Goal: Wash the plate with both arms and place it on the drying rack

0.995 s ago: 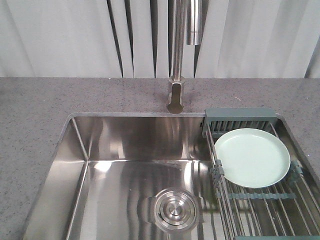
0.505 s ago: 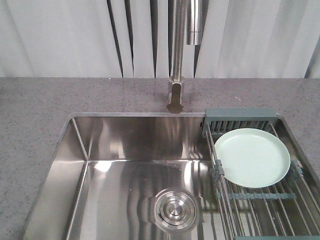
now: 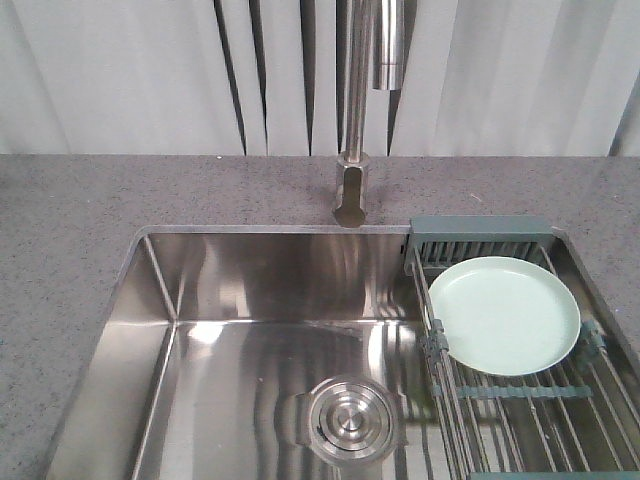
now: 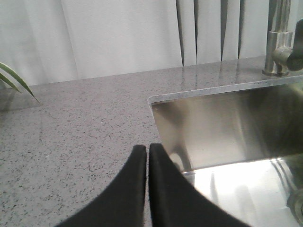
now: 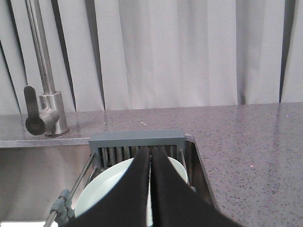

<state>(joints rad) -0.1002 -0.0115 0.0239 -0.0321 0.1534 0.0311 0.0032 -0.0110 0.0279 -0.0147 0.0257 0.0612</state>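
The left gripper [image 4: 147, 156], fingers pressed together on nothing, hangs over the countertop [image 4: 71, 123] beside the sink basin [image 3: 250, 340]. The faucet [image 3: 355, 110] stands behind. The mint-green plate [image 3: 504, 315] lies flat on the drying rack [image 3: 520, 400], in front of the right gripper [image 5: 151, 158], likewise closed and empty. Either the task has not begun or it is finished; if beginning, the right gripper must open and descend to the rim.

The right gripper [image 5: 150, 156] hides none of the plate [image 5: 94, 194] from the front camera.
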